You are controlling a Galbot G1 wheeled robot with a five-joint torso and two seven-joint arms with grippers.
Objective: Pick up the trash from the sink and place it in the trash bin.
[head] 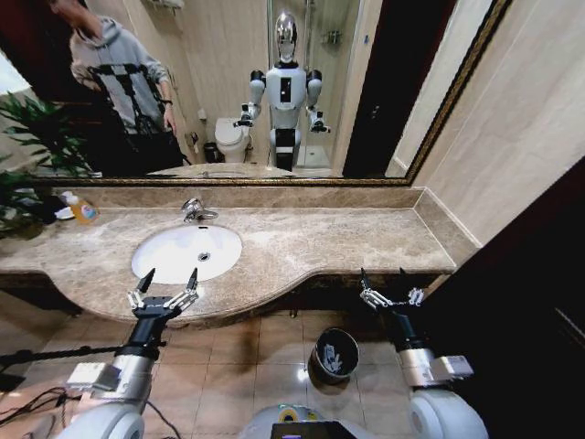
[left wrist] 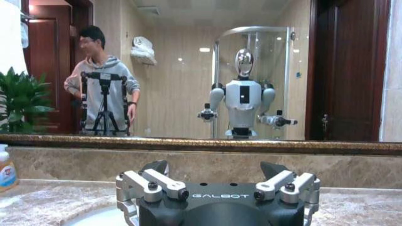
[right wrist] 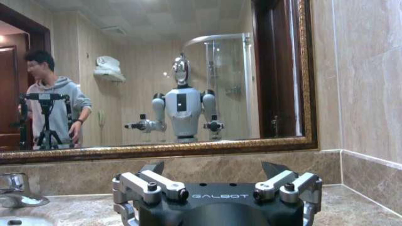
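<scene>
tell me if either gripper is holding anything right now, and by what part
Nothing is held. The left gripper is open and empty at the front edge of the sink; the right gripper is open and empty at the counter's front edge above the trash bin.

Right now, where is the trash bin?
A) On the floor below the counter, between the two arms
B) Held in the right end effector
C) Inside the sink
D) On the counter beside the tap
A: the trash bin stands on the tiled floor below the counter edge, between the left end effector and the right end effector.

warm indoor light, glare spot on floor tiles (head: 302, 373), head view edges bent, corners perhaps vignetted
</scene>
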